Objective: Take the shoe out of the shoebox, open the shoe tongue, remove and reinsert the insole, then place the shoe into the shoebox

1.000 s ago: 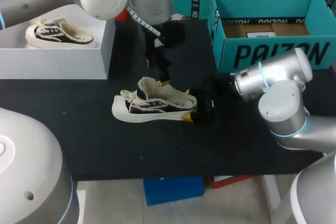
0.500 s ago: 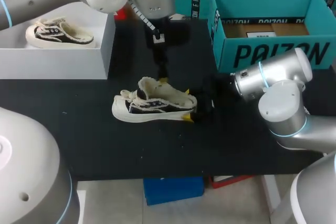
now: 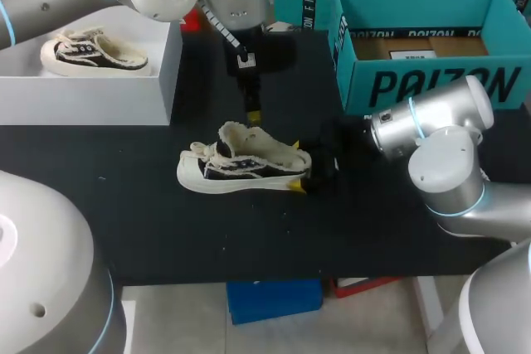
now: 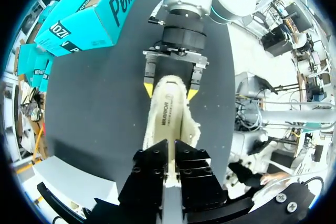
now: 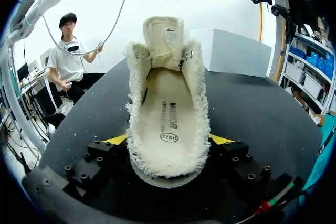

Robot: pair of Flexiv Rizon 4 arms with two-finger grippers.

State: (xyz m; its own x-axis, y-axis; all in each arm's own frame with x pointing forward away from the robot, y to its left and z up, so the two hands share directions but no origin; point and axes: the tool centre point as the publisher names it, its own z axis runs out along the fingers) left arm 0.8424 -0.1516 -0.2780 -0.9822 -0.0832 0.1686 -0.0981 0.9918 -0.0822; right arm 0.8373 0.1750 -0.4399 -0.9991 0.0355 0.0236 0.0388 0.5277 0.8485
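A: Where is the shoe kept?
B: Mid-worktop, heel gripped by the right jaws, toe toward the left edge. The left jaws, closed and empty, are poised just above its tongue.

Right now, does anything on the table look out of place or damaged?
Nothing stands out. The shoe sits upright on the table, its heel clamped by the right hand, with the tongue standing up and the insole lying flat inside. No spill or damage shows.
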